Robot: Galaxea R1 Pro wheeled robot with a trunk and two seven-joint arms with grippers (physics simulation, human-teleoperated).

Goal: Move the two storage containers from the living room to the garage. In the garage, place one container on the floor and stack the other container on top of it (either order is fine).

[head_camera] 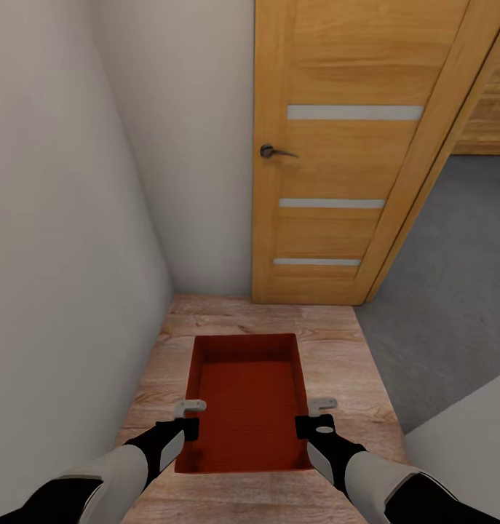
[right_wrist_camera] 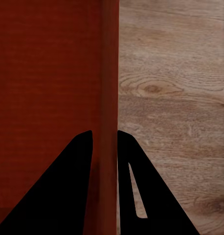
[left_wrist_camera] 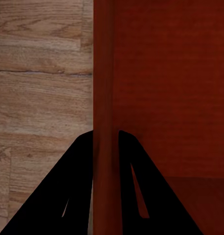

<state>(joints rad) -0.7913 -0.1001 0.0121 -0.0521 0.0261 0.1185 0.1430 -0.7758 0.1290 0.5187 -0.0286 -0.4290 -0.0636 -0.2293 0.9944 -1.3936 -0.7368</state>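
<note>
Both my left gripper (head_camera: pixel 193 416) and right gripper (head_camera: pixel 314 413) pinch 1 red bin (head_camera: pixel 250 397) by its walls; bumping the door (head_camera: pixel 337 182) could tip it.

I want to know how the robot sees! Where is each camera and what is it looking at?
Head view: up on the head, looking down at the orange-red container, door, both arms.
Left wrist view: by the left gripper, fingers straddling the container's wall.
Right wrist view: by the right gripper, straddling the opposite wall.
Shared: container, wood planks.
</note>
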